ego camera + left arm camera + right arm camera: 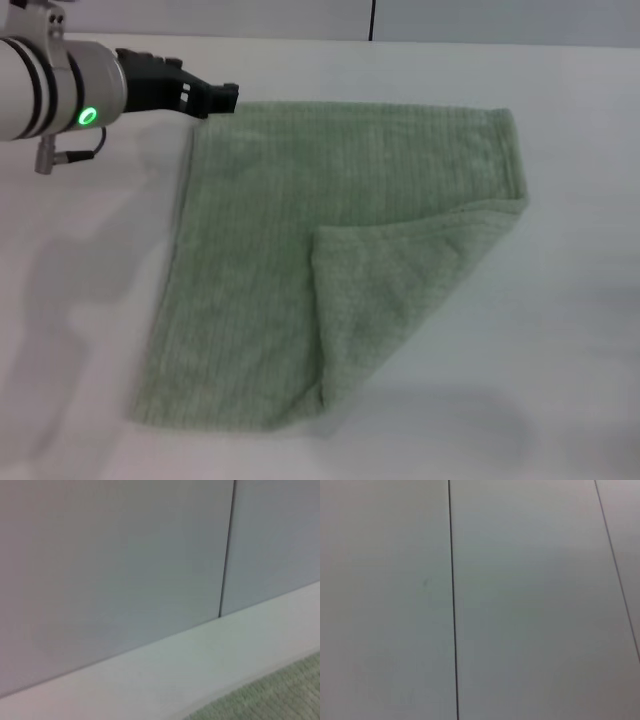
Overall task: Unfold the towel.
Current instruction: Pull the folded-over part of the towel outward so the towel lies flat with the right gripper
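Note:
The pale green towel (300, 250) lies flat on the white table (80, 300) in the head view. Its near right corner is folded over onto the cloth as a triangular flap (400, 300). My left gripper (215, 98) hovers at the towel's far left corner, well above the table. A strip of the towel (270, 695) also shows in the left wrist view. My right gripper is out of view.
A grey panelled wall (450, 18) runs along the table's far edge. The right wrist view shows only wall panels (520, 605) with dark seams.

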Available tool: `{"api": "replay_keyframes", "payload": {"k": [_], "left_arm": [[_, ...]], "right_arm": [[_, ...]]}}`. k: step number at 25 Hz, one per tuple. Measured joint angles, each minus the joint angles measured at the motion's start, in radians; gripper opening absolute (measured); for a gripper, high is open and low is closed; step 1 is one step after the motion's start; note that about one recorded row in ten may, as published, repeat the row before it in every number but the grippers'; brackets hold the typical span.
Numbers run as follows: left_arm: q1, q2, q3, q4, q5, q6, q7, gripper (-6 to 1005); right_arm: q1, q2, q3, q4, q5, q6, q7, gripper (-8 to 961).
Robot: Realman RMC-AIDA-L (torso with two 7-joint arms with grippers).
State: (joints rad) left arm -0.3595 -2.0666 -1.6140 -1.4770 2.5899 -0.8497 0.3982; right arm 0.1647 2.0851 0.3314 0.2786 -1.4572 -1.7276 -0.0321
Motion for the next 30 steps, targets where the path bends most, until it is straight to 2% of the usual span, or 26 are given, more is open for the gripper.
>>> {"api": "replay_keyframes", "payload": {"k": [5,6,9,12,14,17,19,22,23,25,26,27,28,29,30], "left_arm": [[-0.012,0.000,0.000,0.024,-0.003,0.000,-0.001,661],[-0.028,0.001,0.005,0.073,-0.005,0.004,0.004,660],[-0.039,0.000,0.014,0.122,-0.005,0.042,0.006,659],[-0.039,0.000,0.014,0.122,-0.005,0.042,0.006,565],[-0.067,0.001,0.029,0.166,-0.001,0.045,0.029,502],[-0.067,0.001,0.029,0.166,-0.001,0.045,0.029,338],[-0.073,0.000,0.062,0.175,0.003,0.043,0.048,228],[-0.079,0.000,0.063,0.183,0.005,0.036,0.048,-2],[-0.083,0.000,0.063,0.188,0.005,0.034,0.047,-2],[-0.097,0.001,0.062,0.212,0.005,0.027,0.042,-2],[-0.108,0.001,0.059,0.234,0.007,0.023,0.040,-2],[-0.108,0.001,0.059,0.234,0.007,0.023,0.040,-2],[-0.110,0.001,0.057,0.240,0.007,0.022,0.039,-2],[-0.112,0.001,0.056,0.244,0.008,0.022,0.039,-2],[-0.112,0.001,0.056,0.244,0.008,0.022,0.039,-2]], "right_arm": [[-0.001,0.000,-0.004,-0.001,0.000,0.001,0.000,802],[-0.003,0.000,-0.004,0.001,0.000,0.001,0.000,802],[-0.003,0.000,-0.006,0.001,0.000,0.001,0.001,802],[-0.003,0.000,-0.018,0.001,0.000,0.001,0.001,802],[-0.001,-0.001,-0.027,0.003,0.000,0.001,0.002,802],[0.000,0.000,-0.035,0.005,0.000,-0.011,0.002,802],[0.007,-0.001,-0.076,0.011,-0.013,-0.040,0.002,802],[0.018,-0.005,-0.112,0.020,-0.049,-0.061,-0.005,802],[0.025,-0.009,-0.123,0.033,-0.081,-0.067,-0.013,802],[0.041,-0.021,-0.134,0.071,-0.149,-0.062,-0.025,802],[0.058,-0.050,-0.136,0.135,-0.222,-0.026,-0.031,802],[0.058,-0.050,-0.136,0.135,-0.222,-0.026,-0.031,802],[0.064,-0.071,-0.136,0.172,-0.252,0.000,-0.033,802],[0.080,-0.117,-0.136,0.263,-0.310,0.063,-0.043,802],[0.080,-0.117,-0.136,0.263,-0.310,0.063,-0.043,802]]}}
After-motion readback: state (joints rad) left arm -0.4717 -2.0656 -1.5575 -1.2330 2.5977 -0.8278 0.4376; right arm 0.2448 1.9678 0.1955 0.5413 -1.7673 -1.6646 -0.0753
